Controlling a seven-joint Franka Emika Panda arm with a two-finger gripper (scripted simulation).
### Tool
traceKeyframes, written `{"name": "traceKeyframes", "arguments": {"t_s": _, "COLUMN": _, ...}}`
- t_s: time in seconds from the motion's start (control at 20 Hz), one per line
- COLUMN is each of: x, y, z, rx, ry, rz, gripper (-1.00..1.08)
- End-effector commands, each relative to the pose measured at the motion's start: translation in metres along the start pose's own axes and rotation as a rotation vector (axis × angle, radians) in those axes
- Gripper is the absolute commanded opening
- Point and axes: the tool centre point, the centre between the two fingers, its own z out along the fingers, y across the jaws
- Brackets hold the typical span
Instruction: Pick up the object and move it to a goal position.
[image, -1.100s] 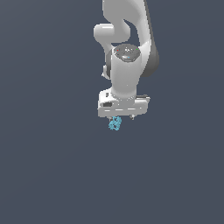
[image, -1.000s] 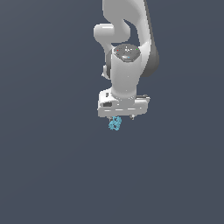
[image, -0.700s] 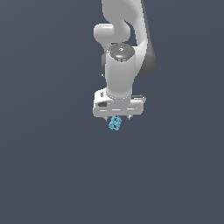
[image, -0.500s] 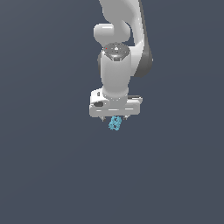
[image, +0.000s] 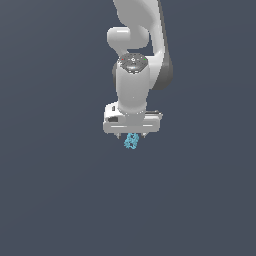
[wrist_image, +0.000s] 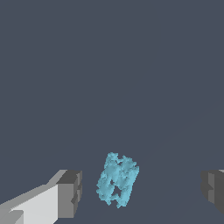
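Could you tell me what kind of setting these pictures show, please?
Most likely a bare simulated test scene, not a real room: a flat, featureless dark grey surface, a smooth white Panda arm, and one light-cyan lumpy piece between the open tool's fingers.

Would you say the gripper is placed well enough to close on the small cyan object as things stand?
Not yet; the hand is still too high and must come down first. In the wrist view the object sits between the open gripper's fingers, with clear gaps either side and nothing in the way.

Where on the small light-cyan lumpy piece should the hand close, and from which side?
Across the narrow middle of the light-cyan lumpy piece, coming straight down from above. It lies elongated between the open hand; the fingertips already flank its longer sides, apart from it.
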Motion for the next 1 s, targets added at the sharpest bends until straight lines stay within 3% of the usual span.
{"name": "traceKeyframes", "arguments": {"t_s": 0.0, "x": -0.005, "y": -0.001, "z": 0.008, "rx": 0.001, "ry": -0.003, "rz": 0.025, "gripper": 1.0}}
{"name": "traceKeyframes", "arguments": {"t_s": 0.95, "x": -0.071, "y": -0.009, "z": 0.086, "rx": -0.005, "ry": -0.028, "rz": 0.326, "gripper": 1.0}}
